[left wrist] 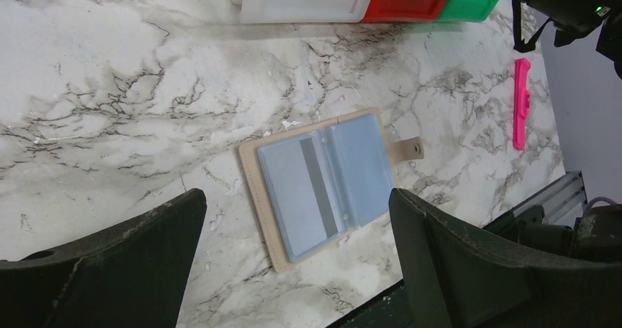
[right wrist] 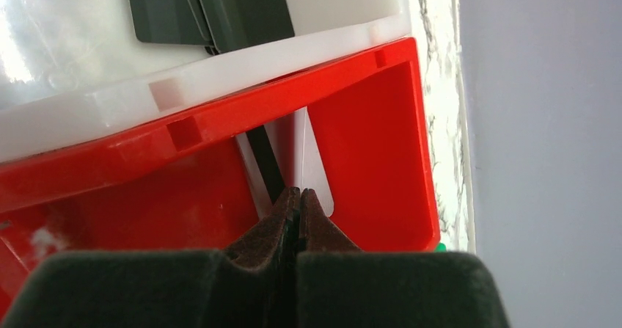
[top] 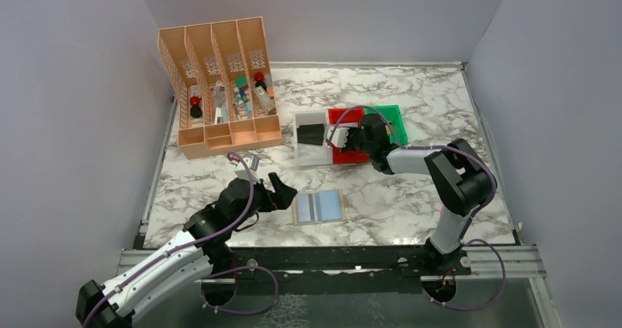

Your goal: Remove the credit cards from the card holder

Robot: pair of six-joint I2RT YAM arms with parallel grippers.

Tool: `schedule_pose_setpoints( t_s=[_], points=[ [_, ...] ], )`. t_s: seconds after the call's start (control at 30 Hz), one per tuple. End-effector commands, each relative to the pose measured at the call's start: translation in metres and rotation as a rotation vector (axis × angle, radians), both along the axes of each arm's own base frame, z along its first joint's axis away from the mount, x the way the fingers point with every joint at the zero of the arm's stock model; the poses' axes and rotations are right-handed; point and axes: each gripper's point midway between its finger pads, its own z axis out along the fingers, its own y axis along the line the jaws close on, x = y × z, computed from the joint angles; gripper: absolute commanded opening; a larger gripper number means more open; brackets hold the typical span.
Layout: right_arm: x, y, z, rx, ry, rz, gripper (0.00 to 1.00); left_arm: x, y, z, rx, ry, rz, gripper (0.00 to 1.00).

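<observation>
The card holder (top: 319,208) lies open on the marble table, tan rim with pale blue-grey lining; in the left wrist view (left wrist: 326,185) a grey strip of a card (left wrist: 320,188) shows in its left pocket. My left gripper (top: 275,196) is open and empty just left of the holder, which shows between its fingers (left wrist: 297,196). My right gripper (top: 343,135) is over the red bin (top: 345,115); its jaws (right wrist: 298,193) are shut on a silvery-white credit card (right wrist: 314,170) held edge-on inside that bin (right wrist: 367,122). A black card (top: 312,133) lies in the white bin (right wrist: 209,9).
White bin (top: 302,155), red bin and green bin (top: 392,114) stand side by side behind the holder. A tall orange desk organiser (top: 220,86) stands at the back left. A pink stick (left wrist: 522,102) lies right of the holder. Grey walls close three sides.
</observation>
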Motion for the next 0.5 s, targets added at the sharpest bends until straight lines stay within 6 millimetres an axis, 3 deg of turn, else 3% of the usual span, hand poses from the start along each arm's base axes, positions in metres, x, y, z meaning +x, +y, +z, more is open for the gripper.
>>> schedule_pose_setpoints(
  t_s=[0.0,0.2,0.47],
  points=[
    [0.010,0.007,0.001,-0.014,-0.044,0.061,0.03,0.005,0.004,0.000,0.019,-0.013,0.022,0.99],
    [0.022,0.004,-0.007,-0.040,-0.073,0.055,0.04,0.005,0.004,-0.003,0.035,-0.008,0.020,0.99],
    [0.017,-0.003,-0.017,-0.067,-0.025,0.033,0.09,0.007,0.002,-0.004,0.038,-0.006,0.018,0.99]
  ],
)
